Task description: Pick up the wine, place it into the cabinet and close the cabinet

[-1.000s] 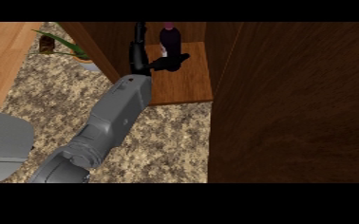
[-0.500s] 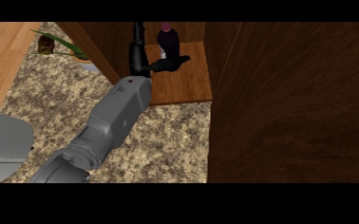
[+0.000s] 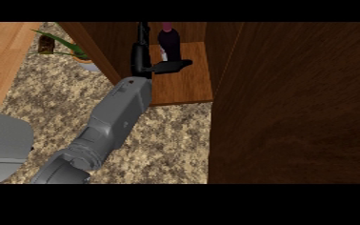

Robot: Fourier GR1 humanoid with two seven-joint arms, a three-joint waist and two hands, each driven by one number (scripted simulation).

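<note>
Head view. One grey forearm comes up from the lower left edge and ends in a black hand reaching into the open brown wooden cabinet. From its position at the view's left I take it for the left hand. No right hand shows.

Hand state: fingers point straight up, away from the forearm, along the left side of the dark wine bottle with a reddish top; the thumb sticks out sideways to the right, passing below and in front of the bottle's base. Nothing curls round the bottle. I read the hand as open, flat beside the bottle, not gripping. Whether the fingers touch the glass I cannot tell.

Task thing: the bottle stands upright on the lighter wooden shelf board, just right of the fingers and just above the thumb, toward the back of the shelf. It looks set deep so that the door can swing past it.

The cabinet's dark wooden door stands open, well right of the hand, filling the right side of the view.

Judgement: placing appears done; the straight fingers suit a release. Left to do: withdraw without tipping the bottle, then close the door.

Left of the hand, on the speckled stone counter, a small potted plant with green leaves.
</note>
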